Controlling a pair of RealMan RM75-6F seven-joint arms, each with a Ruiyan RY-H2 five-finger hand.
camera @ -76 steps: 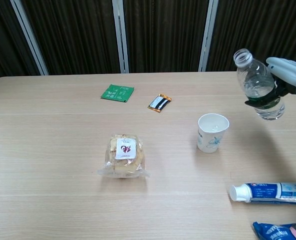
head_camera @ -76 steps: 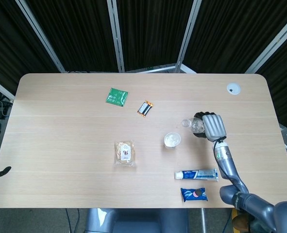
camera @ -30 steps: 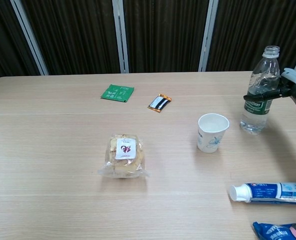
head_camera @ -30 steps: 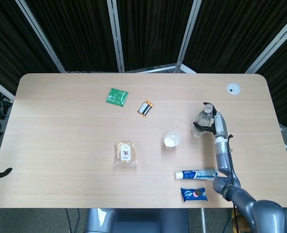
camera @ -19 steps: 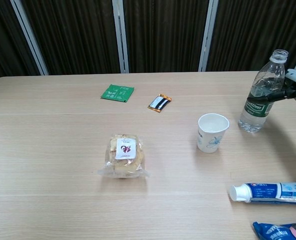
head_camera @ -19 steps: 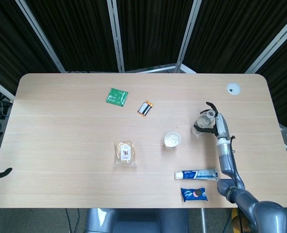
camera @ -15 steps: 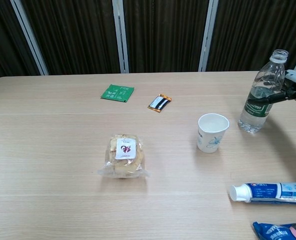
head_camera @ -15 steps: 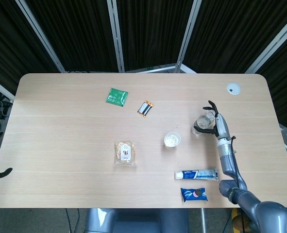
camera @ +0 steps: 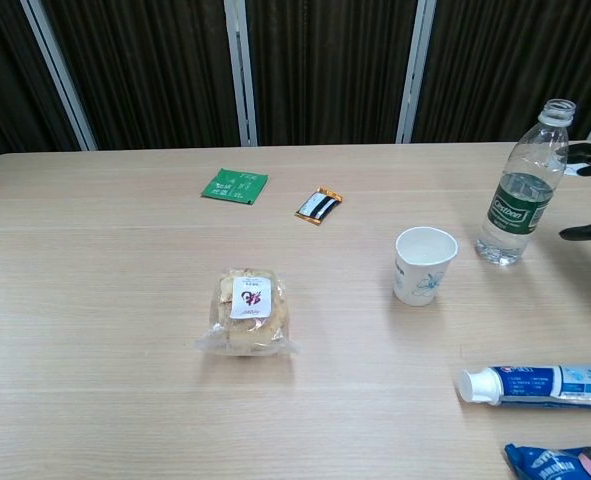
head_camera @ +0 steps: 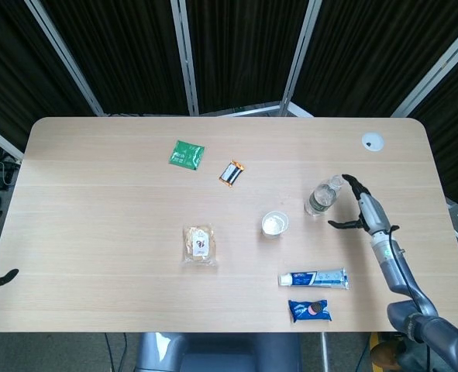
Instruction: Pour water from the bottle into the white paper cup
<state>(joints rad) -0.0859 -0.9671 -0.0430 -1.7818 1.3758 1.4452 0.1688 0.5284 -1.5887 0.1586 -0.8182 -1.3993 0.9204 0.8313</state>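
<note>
Bottle [camera: 521, 200]: stood upright and uncapped just right of the white paper cup [camera: 424, 265], set clear of it so neither is knocked.
Right hand [head_camera: 363, 209]: fingers spread, nothing held, just right of the bottle.
Left hand: open and empty, at the left edge of the table.

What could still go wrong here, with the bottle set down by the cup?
The bottle stands uncapped and part full on the table. The right hand, open and apart from it, is close by; a careless swing as it moves off could tip it. The cup is light paper and stands near the bottle, so a falling bottle might knock it over and spill water toward the toothpaste.
</note>
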